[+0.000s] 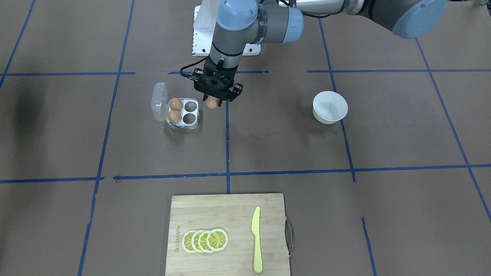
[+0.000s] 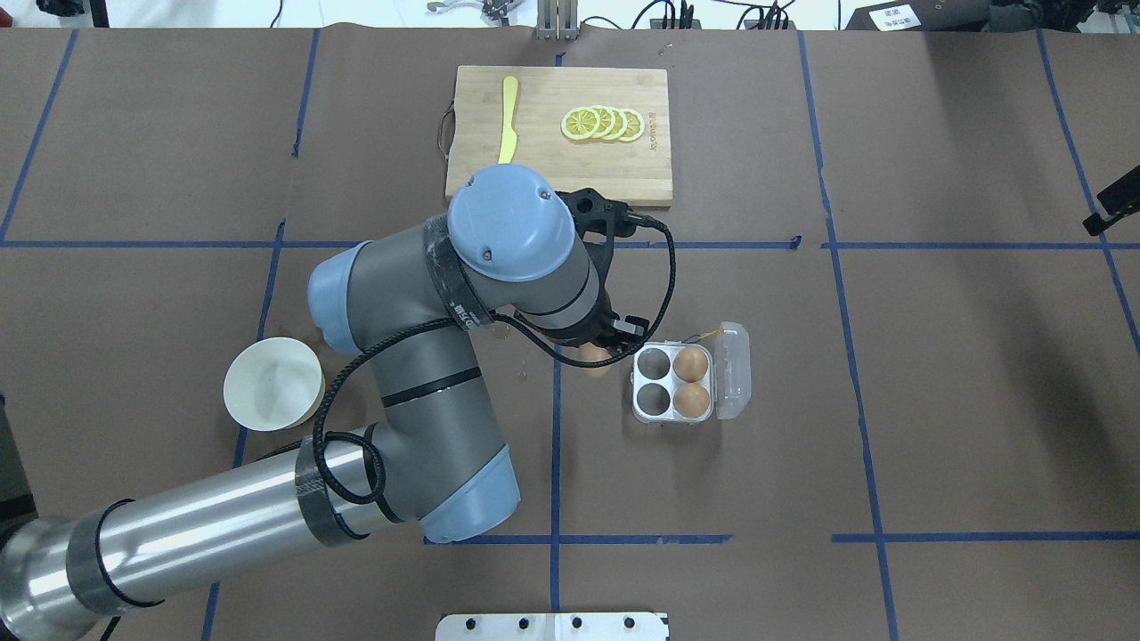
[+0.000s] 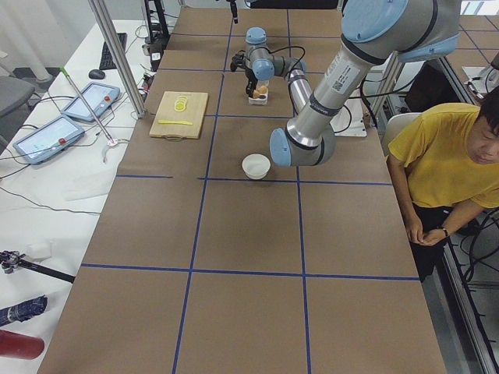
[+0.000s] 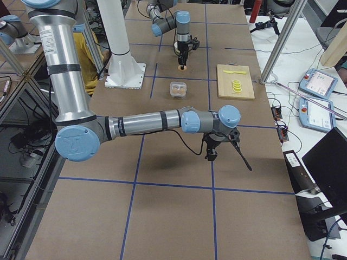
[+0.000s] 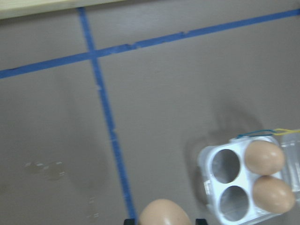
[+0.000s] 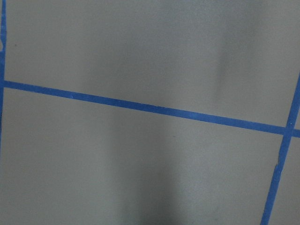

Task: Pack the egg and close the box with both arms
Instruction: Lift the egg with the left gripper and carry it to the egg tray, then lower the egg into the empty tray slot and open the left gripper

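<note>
The left gripper [image 1: 213, 98] is closed around the egg [image 5: 163, 214], pinching it across its narrow waist, and holds it clear of the table. In the overhead view the egg hangs just beside the egg carton [image 2: 671, 384], at about its 10 o'clock. The two empty cells [image 2: 653, 362] are on the carton's 9 o'clock side, two packed eggs [image 2: 691, 364] fill its 3 o'clock side, and the clear lid [image 2: 736, 369] lies open beyond them.

The egg is probably light, smooth, rigid and brittle, so it should be squeezed only lightly, across its widest part. The thin plastic carton looks likely to slide or flex, and the lid seems best taken at its free 3 o'clock edge.

The right gripper [image 4: 210, 155] is well apart, and it is open.
</note>
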You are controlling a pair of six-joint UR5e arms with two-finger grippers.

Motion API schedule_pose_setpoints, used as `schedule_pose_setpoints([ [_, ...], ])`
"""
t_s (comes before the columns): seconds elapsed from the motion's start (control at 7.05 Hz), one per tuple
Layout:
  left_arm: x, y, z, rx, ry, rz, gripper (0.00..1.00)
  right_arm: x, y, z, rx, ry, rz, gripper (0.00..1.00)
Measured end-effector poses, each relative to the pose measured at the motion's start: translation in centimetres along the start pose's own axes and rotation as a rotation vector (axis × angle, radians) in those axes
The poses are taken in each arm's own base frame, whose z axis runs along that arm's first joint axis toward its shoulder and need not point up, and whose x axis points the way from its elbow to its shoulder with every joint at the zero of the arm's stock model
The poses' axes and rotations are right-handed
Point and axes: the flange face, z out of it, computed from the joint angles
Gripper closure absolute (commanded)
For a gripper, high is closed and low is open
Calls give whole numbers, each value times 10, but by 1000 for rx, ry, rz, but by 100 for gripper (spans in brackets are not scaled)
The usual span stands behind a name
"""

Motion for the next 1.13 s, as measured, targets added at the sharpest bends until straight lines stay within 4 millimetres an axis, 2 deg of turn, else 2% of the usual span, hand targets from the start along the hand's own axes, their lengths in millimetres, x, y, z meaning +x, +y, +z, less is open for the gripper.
schedule_pose_setpoints([
  [0.28,34,1,20,-15,24,16,100,-1,0,0,-1,-1,-2,0],
  [0.71,47,4,37,-10,37,21,100,-2,0,0,0,-1,-2,0],
  [0.85,47,4,40,-5,38,23,86,-2,0,0,0,-1,-2,0],
  [0.99,48,5,42,-4,39,24,63,-2,0,1,-1,-1,-2,0],
  [1.13,49,7,43,-4,40,25,31,-2,0,1,-2,-1,-2,0],
])
